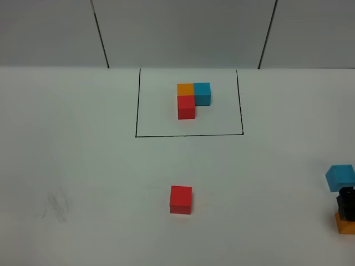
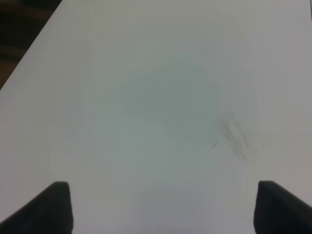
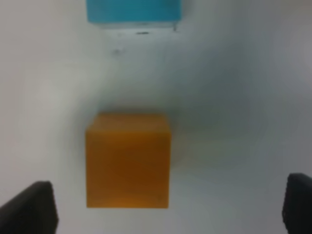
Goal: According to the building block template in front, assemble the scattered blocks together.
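Under the right gripper (image 3: 165, 202), spread wide: orange block (image 3: 127, 161) (cropped overhead); left gripper (image 2: 163, 204) wide.

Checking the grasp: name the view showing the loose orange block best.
Right wrist: the orange block shows whole and central. Exterior high catches only its corner at the edge; left wrist, none.

The high camera looks down across the worktop (image 1: 83, 166) toward the back wall (image 1: 183, 33). The left wrist camera faces bare worktop closely, sharing a grey smudge (image 2: 234, 136). The right wrist camera sits close over the orange cube (image 3: 127, 161) at the high view's right edge.
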